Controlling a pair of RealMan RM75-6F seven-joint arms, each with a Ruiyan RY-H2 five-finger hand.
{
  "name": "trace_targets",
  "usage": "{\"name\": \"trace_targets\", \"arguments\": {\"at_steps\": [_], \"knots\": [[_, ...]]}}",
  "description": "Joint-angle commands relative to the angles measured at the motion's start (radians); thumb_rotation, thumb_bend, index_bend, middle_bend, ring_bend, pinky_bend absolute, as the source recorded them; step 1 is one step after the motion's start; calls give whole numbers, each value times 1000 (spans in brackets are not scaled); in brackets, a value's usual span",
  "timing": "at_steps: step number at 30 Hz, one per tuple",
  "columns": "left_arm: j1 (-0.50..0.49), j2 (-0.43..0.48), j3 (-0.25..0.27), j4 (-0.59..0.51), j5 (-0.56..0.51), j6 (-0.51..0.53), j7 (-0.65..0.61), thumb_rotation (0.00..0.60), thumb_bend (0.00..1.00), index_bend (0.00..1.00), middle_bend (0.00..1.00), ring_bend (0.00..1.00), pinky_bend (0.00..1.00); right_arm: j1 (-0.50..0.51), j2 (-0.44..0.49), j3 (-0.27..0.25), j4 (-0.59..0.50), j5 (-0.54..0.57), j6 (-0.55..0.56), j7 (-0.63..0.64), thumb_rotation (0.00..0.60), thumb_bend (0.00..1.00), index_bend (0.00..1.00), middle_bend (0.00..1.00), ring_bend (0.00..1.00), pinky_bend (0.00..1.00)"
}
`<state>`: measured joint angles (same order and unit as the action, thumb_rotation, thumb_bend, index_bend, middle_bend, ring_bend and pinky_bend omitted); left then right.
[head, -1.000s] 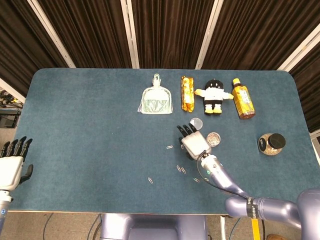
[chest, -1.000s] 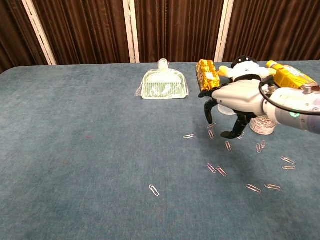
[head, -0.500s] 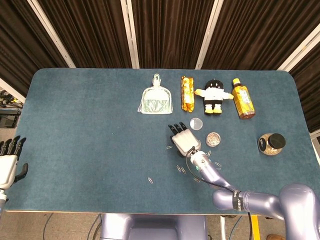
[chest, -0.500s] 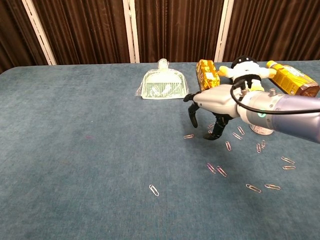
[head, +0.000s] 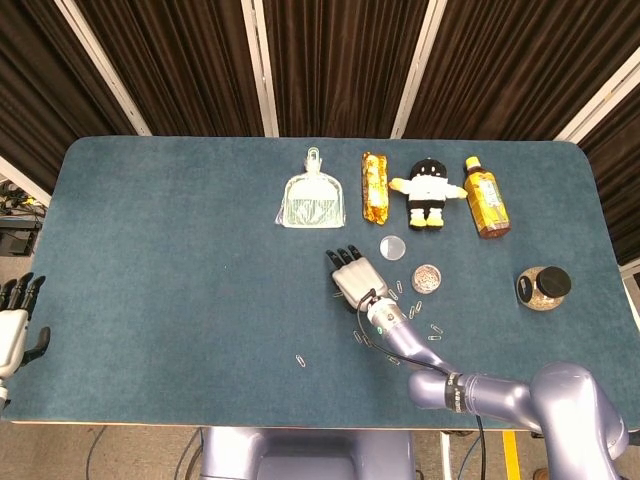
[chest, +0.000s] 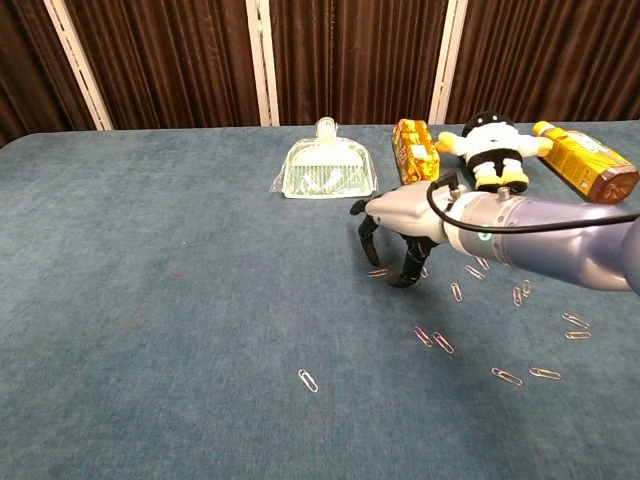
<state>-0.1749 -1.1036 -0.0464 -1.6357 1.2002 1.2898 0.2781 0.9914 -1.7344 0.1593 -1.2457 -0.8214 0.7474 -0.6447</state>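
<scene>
The right hand (chest: 395, 225) has moved further from the table's right edge, now arched over a paper clip (chest: 377, 272) mid-table, fingers spread and empty. The left hand (head: 12, 325) has slid slightly further off the left edge, open.

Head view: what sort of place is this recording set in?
Probably a robot test bench, not a home: a blue felt-covered table before dark pleated curtains, with unrelated items lined up, such as a pale green dustpan and a black-and-white plush toy.
</scene>
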Motion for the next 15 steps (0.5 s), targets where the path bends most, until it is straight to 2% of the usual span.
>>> {"name": "trace_targets", "arguments": {"at_steps": [1,15], "knots": [[0,0,0,2,-3,-3,-2,600,484,0,0,0,0,6,-10,-3,14,5,-7,4,600,296,453,0,0,0],[-2,-2,-1,11,-3,-11,-5,600,483,0,0,0,0,23,-34,-14,61,20,-27,19,600,296,505,0,0,0]]}}
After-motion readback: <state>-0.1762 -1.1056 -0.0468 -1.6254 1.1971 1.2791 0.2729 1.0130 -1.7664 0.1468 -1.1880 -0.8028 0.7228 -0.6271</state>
